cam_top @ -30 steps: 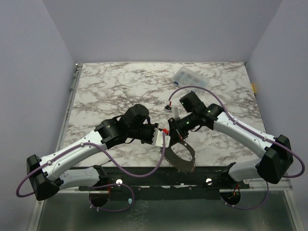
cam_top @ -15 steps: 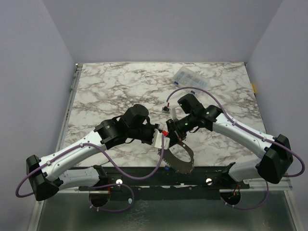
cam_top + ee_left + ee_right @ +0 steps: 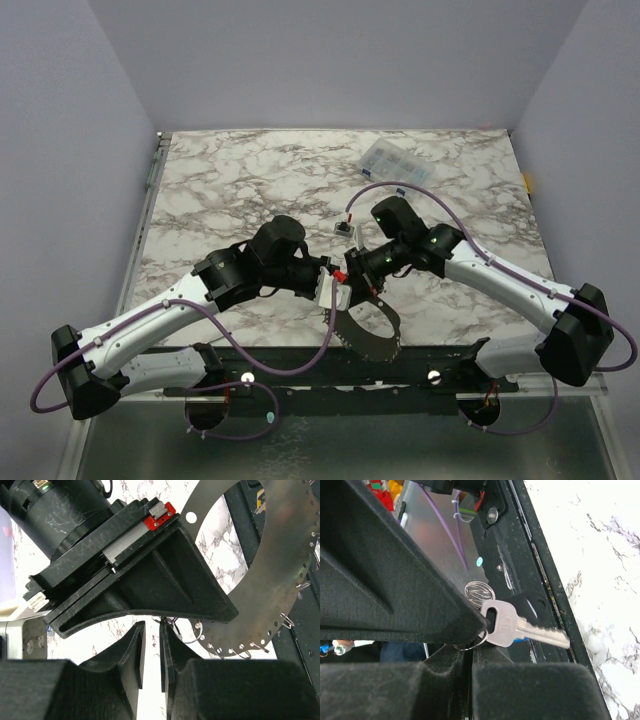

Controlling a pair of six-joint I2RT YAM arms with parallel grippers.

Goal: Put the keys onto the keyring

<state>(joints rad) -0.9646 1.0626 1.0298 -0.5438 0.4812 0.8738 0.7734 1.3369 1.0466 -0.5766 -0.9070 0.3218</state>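
Grey metal comes first: the keyring (image 3: 362,343) (image 3: 280,570), a wide hoop of flat, hole-punched band, hangs over the near edge of the marble tabletop (image 3: 220,190), between the two arms. Just past the hoop's far rim the two grippers meet nose to nose.

The left gripper (image 3: 335,288) (image 3: 150,627), on the hoop's left side, has its fingers parted by a narrow slit. Its wrist view shows nothing clearly caught in that slit, only fine wire right at the tips.

The right gripper (image 3: 352,272) (image 3: 468,652), on the hoop's right side, has its fingers pressed together. A thin wire loop (image 3: 479,641) comes out of their seam, pinched there. On that loop hangs a silver key (image 3: 507,622), threaded through the hole in its head, with its blade pointing away from the fingers. A dark-headed key (image 3: 532,606) lies behind it. Whether the loop is joined to the hoop I cannot tell.

Farther beyond the hoop, the right gripper's small black wrist camera is held above the tabletop. Farthest from the hoop, toward the back right, rests a clear compartment box (image 3: 397,158).
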